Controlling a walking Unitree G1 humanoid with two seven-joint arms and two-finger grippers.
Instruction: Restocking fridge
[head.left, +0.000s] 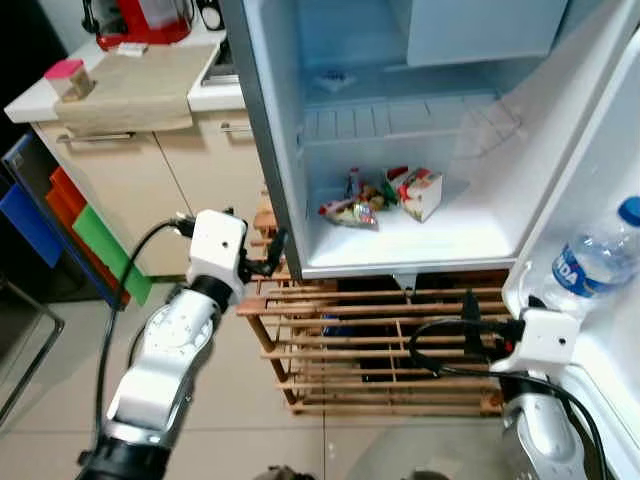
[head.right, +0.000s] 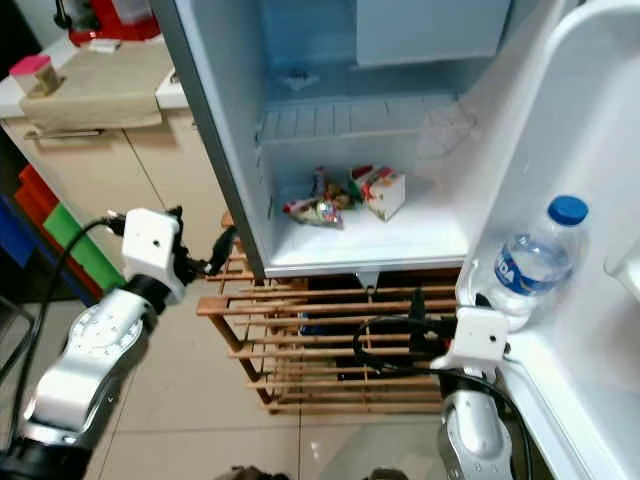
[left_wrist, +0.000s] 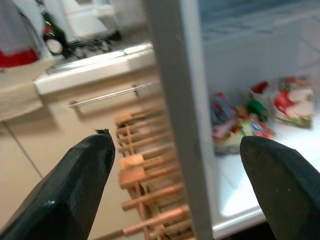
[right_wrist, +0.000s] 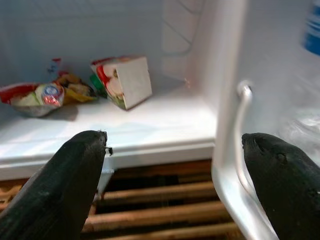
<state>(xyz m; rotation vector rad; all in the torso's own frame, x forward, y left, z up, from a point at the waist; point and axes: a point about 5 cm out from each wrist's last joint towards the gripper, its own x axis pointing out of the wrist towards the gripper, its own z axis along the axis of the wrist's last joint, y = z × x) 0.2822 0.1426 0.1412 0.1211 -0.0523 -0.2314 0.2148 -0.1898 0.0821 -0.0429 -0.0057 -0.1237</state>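
Kitchen cupboards flank the open fridge, where snacks and a carton sit on the low shelf and a water bottle stands in the door rack; both the left gripper and right gripper hover empty, fingers wide, so the next item probably needs fetching before reaching inside.

Home kitchen, open fridge, beige cabinets, worktop with red kettle, tiled floor

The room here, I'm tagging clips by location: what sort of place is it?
Most likely a home kitchen: an open white fridge holding snack packets and a clear water bottle with a blue cap, beside beige cabinets with a countertop.
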